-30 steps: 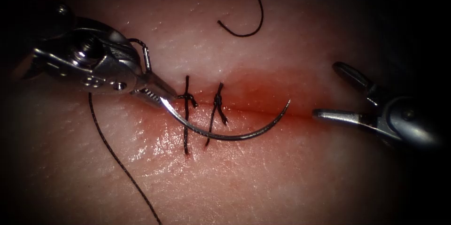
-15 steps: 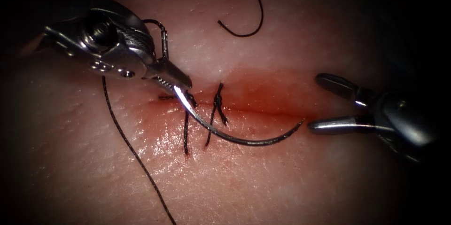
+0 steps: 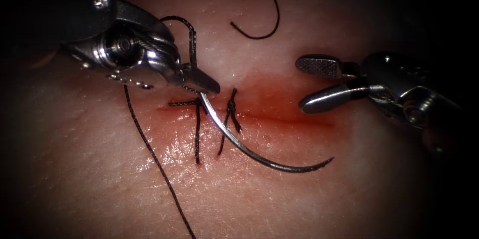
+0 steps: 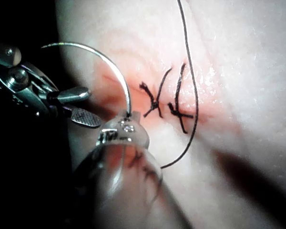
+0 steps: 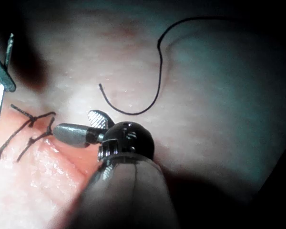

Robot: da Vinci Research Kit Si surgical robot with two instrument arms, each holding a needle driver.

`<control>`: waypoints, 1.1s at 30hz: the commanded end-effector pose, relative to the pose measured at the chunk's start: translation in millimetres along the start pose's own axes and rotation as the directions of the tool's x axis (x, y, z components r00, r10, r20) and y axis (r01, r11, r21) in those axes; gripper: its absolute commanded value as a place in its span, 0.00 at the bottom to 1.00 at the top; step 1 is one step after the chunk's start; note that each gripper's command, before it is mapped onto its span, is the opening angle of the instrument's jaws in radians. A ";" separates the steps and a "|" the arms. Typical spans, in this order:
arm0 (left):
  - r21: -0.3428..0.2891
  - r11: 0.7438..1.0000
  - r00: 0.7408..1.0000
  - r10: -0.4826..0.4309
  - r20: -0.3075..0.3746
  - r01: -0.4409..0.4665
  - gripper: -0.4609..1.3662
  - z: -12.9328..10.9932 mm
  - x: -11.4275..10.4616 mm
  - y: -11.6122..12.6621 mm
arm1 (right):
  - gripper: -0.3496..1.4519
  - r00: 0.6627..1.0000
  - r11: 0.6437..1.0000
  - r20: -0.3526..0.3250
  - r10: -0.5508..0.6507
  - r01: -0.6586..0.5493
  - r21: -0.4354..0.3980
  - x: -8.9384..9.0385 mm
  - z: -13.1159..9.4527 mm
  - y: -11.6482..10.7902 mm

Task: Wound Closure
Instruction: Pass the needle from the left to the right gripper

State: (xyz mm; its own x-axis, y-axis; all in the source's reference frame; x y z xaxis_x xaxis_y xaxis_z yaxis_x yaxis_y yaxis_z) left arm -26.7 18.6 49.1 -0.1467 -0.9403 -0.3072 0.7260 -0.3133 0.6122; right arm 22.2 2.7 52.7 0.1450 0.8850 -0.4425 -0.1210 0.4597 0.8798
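My left tool [image 3: 207, 88] is shut on the curved needle [image 3: 259, 158] near its thread end, above the left end of the cut [image 3: 289, 118]. The needle is free of the tissue [image 3: 309, 204]; it arcs down across two tied stitches [image 3: 197, 134] with its tip at the lower right [image 3: 331, 159]. Thread [image 3: 149, 151] runs from the needle's tail, loops over the tool and trails toward the bottom. My right tool [image 3: 302, 85] is open and holds nothing, hovering over the right part of the cut. In the left wrist view the needle [image 4: 118, 71] rises from the jaws [image 4: 127, 118].
A loose curl of thread [image 3: 264, 24] lies on the tissue above the cut, also seen as thread [image 5: 155, 90] in the right wrist view. Red fluid [image 3: 269, 97] stains the tissue around the cut. Knot tails stick out at the stitches [image 4: 155, 98].
The left tool has moved up and right with the needle, swinging its tip lower and to the right. The right tool has moved up and left toward the cut, jaws still open.
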 end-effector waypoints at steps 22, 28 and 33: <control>0.008 0.997 0.993 0.081 0.086 -0.082 0.06 2.3 1.3 -0.1 | 0.71 0.993 0.984 -0.061 0.101 -0.090 0.155 6.0 5.5 -3.7; 0.017 0.996 0.992 0.086 0.090 -0.088 0.06 2.0 1.6 -1.1 | 0.66 0.991 0.983 -0.077 0.109 -0.095 0.157 6.2 6.6 -3.6; 0.020 0.996 0.992 0.083 0.091 -0.085 0.06 2.3 1.6 -1.3 | 0.63 0.991 0.983 -0.078 0.109 -0.096 0.157 6.2 6.9 -3.7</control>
State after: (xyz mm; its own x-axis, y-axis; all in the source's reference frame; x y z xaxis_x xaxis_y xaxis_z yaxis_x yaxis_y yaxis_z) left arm -29.3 17.2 49.3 -0.1458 -0.9714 -0.1873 0.7176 -0.2342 0.6559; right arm 30.3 6.0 47.9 0.0539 0.9330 -0.3559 0.0217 0.3552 0.9345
